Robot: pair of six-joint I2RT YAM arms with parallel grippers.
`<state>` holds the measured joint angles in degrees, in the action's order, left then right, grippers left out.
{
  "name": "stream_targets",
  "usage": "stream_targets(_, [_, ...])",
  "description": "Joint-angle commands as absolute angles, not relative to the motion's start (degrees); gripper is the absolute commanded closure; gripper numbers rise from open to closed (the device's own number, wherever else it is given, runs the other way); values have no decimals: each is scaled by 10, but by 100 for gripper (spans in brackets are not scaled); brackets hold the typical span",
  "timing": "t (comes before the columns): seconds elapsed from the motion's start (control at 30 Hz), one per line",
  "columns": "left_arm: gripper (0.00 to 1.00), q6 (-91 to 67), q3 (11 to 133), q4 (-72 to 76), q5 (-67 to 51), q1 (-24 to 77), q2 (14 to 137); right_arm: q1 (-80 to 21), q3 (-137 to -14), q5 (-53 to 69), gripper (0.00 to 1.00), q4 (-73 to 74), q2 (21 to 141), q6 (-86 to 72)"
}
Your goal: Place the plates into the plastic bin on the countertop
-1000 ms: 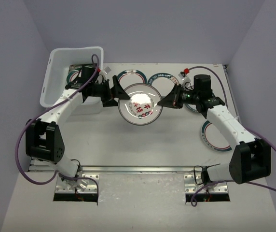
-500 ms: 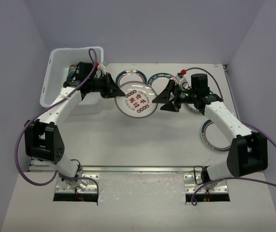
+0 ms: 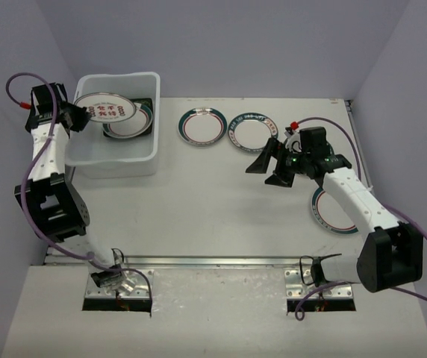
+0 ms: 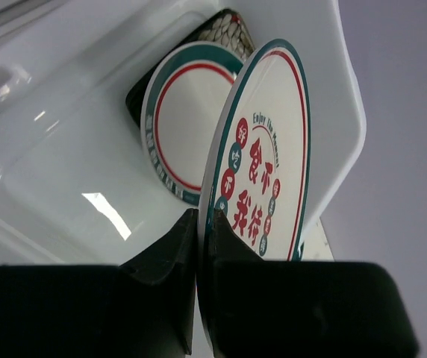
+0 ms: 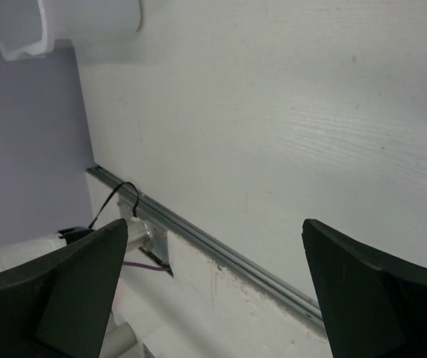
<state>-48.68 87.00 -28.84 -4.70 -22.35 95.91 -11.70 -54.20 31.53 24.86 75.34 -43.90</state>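
The left hand [image 3: 79,118], clamped on a plate [image 3: 109,110] by its rim, holds it directly over the bin [image 3: 116,160], while the right hand [image 3: 267,171], open and empty, hangs nearer the loose plates [image 3: 203,125].

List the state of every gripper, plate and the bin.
White translucent plastic bin, holding teal-rimmed round plate atop black square plate.
Left gripper, jaws shut on round white red-lettered plate above the bin.
Right gripper, jaws open, empty.
Four teal-rimmed round plates, flat on pale countertop.

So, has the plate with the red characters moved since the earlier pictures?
Yes. Held by the left gripper, the plate went left, from the middle of the countertop to above the plastic bin.
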Motion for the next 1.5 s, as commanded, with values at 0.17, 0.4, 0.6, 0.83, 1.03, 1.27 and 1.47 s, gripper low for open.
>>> stream_targets(0.17, [100,-538,1086,-266,-73,-215,1176,-108,-548,304,1,271,720,-399])
stream_targets(0.4, [100,-541,1121,-278,-72,-198,1237,-105,-561,303,1,282,734,-391])
stream_targets(0.6, [90,-546,1107,-264,-61,-191,1246,-104,-563,306,1,282,747,-389])
stream_targets(0.83, [55,-557,1143,-277,-73,-188,1280,-104,-560,308,1,280,752,-384])
stream_targets(1.03, [0,-508,1242,-387,-14,-165,1300,-104,-564,302,1,280,757,-385])
stream_targets(1.27, [0,-480,1250,-447,19,-154,1311,-104,-575,302,1,278,765,-391])
stream_targets(1.47, [0,-458,1254,-476,18,-144,1319,-104,-578,313,1,276,774,-392])
